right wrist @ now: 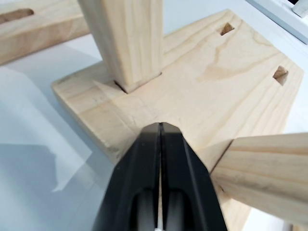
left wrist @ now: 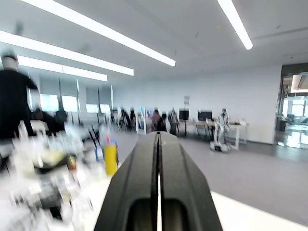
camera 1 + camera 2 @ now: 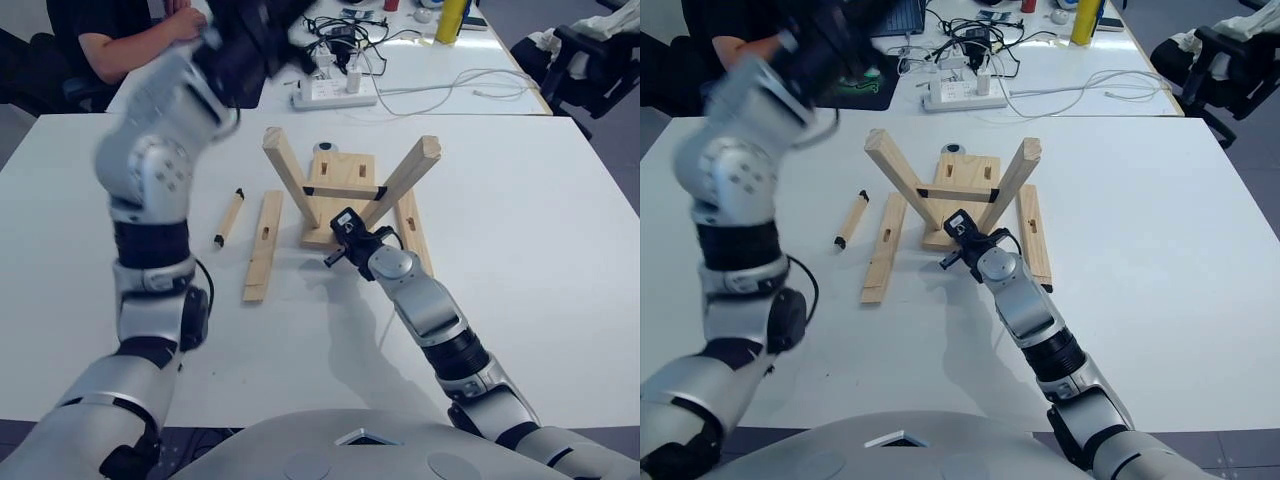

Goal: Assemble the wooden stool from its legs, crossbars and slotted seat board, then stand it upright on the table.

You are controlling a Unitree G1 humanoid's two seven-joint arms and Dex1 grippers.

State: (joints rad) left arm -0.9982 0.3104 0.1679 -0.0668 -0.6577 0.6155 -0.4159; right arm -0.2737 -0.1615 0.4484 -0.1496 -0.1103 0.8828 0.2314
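Resting flat on the white worktop (image 3: 520, 250), the seat board (image 1: 216, 72) carries two legs (image 3: 290, 172) slotted in and splayed upward in a V, tied by a crossbar (image 3: 345, 191) with dark ends. The right hand (image 1: 160, 126), fingers pressed together, sits at the board's near edge between those legs; contact cannot be judged. The left hand (image 2: 159, 135), also pressed together and empty, is raised high over the worktop's far left. A loose leg (image 3: 263, 245) lies just left of the board, another leg (image 3: 412, 235) just right of it, and a short dark-tipped bar (image 3: 229, 218) farther left.
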